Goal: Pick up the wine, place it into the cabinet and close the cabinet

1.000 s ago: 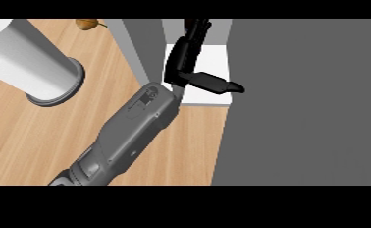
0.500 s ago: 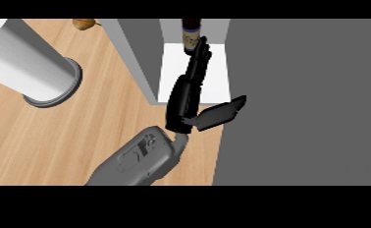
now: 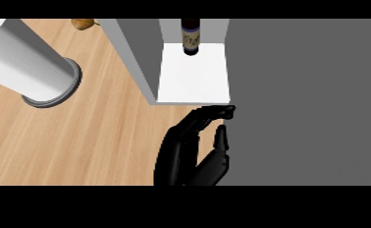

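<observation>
Wine bottle (image 3: pixel 191 36) upright inside the open cabinet (image 3: pixel 194 74), left hand (image 3: pixel 194 153) empty, fingers curled, below it

One wine bottle (image 3: pixel 191 36) is standing at the back of one open cabinet (image 3: pixel 194 74). One grey cylinder (image 3: pixel 35 67) is sitting near the bench's (image 3: pixel 94 133) left edge. One small brown item (image 3: pixel 84 23), possibly food, is lying at the far edge. One hand (image 3: pixel 194 151) is showing.

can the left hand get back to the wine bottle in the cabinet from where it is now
Probably yes. The left hand sits just outside the cabinet's white shelf, fingers curled and pointing right. The wine bottle stands upright at the back, and nothing lies on the shelf between them.
</observation>
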